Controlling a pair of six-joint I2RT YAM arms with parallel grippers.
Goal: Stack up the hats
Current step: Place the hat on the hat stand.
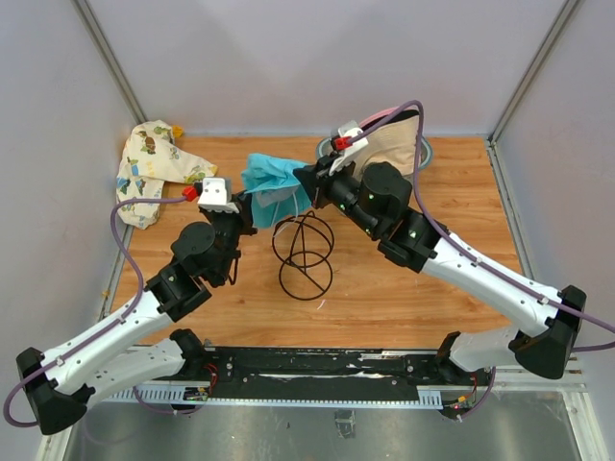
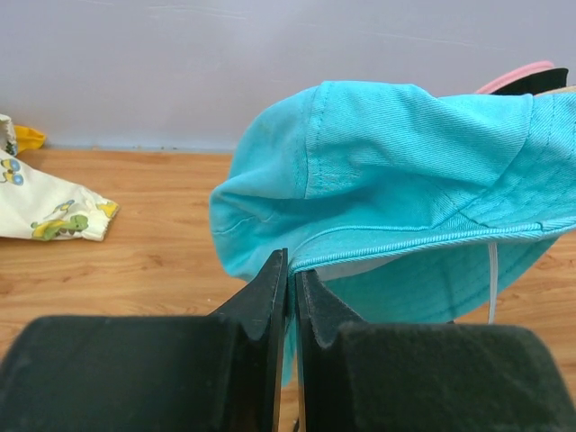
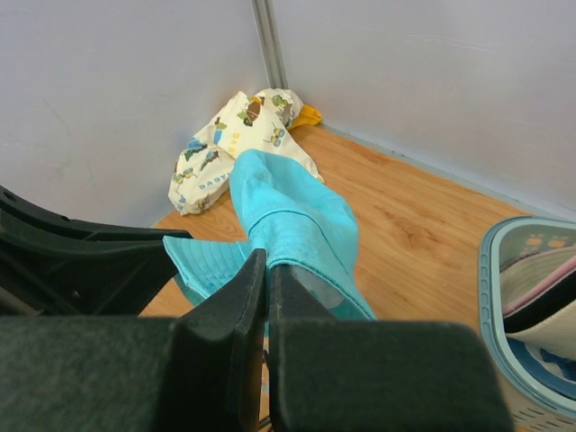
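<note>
A teal-blue hat (image 1: 274, 187) hangs above the table between both arms. My left gripper (image 1: 246, 199) is shut on its brim edge from the left; in the left wrist view the teal-blue hat (image 2: 405, 162) has its piped brim pinched at my left gripper (image 2: 291, 270). My right gripper (image 1: 306, 182) is shut on the opposite side, and the teal-blue hat (image 3: 288, 216) rises from my right gripper (image 3: 267, 270). A cream patterned hat (image 1: 149, 171) lies crumpled in the back left corner. Cream (image 1: 394, 139) and pink (image 1: 380, 117) hats sit in the basket.
The slatted basket (image 1: 429, 154) stands at the back right, its rim (image 3: 490, 297) close to my right wrist. A black wire stand (image 1: 303, 252) sits on the wooden table below the held hat. Grey walls enclose the back and sides.
</note>
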